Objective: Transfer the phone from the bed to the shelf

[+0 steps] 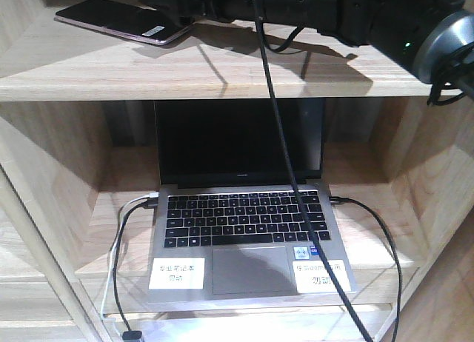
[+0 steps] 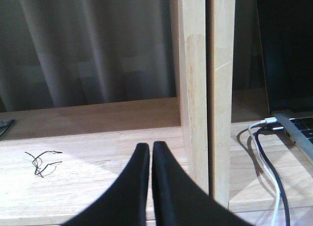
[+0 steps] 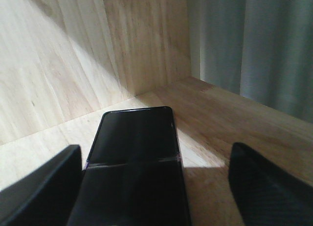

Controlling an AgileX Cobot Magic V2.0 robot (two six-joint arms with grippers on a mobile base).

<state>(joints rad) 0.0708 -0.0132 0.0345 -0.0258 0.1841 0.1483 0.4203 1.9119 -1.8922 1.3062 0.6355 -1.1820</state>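
Lying flat on the upper board of the shelf [image 1: 222, 68], the phone [image 1: 122, 20] is seen with its glossy face up and its pinkish rim turned toward the room, close to the left wall of the compartment and set back from the front edge. In the right wrist view the phone [image 3: 134, 167] is shown between the two spread fingers [image 3: 39, 187] of the right gripper [image 3: 161, 187]; the left finger appears just beside or touching the phone's edge, which cannot be settled, while the other finger stands well apart, so the jaws are judged to be released and the phone to rest on the board by its own weight. The placement itself appears done. Open board is visible ahead of the phone and to its right, with the side wall near on the left; a straight pull backward is judged to be the freest path, since a sideways drift could nudge the phone. The left gripper [image 2: 149, 187] is held low in front of a neighbouring compartment, its fingers pressed together with nothing between them, beside the upright post [image 2: 205, 89]. In the compartment below, a laptop [image 1: 244, 231] is kept open with cables [image 1: 122, 231] plugged at both sides; a dangling black cable [image 1: 296, 186] from the arm crosses it and could snag.
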